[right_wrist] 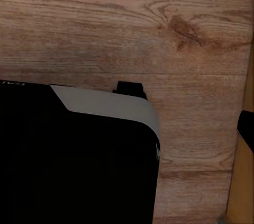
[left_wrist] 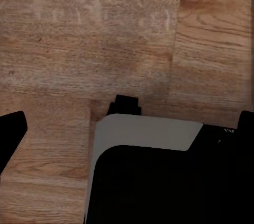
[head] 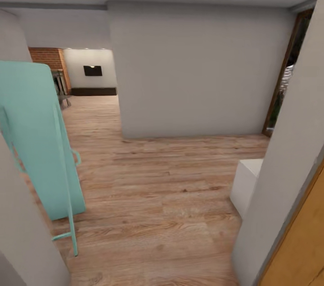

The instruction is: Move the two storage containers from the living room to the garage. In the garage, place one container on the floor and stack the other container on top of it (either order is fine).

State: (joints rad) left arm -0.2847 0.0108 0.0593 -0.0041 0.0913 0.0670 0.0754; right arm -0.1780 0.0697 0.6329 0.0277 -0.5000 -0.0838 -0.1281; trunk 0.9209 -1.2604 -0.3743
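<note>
Floor: light wood planks [head: 157, 187] run from the near doorway back to a far room; the same planks lie under both wrist cameras.
Landmark: a plain grey-white wall block [head: 198, 74] stands mid-view, facing the camera.
Far left of the wall: a rounded pale post [head: 11, 36], cut by the frame edge.
Left of the wall, near: a tall turquoise board [head: 36, 142] on a thin turquoise frame, tilted, its feet on the planks.
Left of the wall, far: a passage opens to the living room [head: 85, 74], with a brick wall [head: 47, 57], a small dark panel [head: 92, 70] on a white wall, and a dark low cabinet [head: 93, 91] under it.
Right of the wall: a dark wood door frame [head: 283, 74], something blurred behind it.
Right of the wall, near: a white box [head: 245, 184] on the floor, touching a pale wall [head: 288, 164]; an orange-brown panel [head: 301, 241] at the frame edge.
Left gripper: the left wrist view shows a black and white robot body [left_wrist: 153, 171] over planks, with dark shapes at both edges; cannot tell whether the fingers are spread or closed.
Right gripper: the right wrist view shows a like black and white body [right_wrist: 79, 155]; state cannot be told.
Containers: none can be made out here.
</note>
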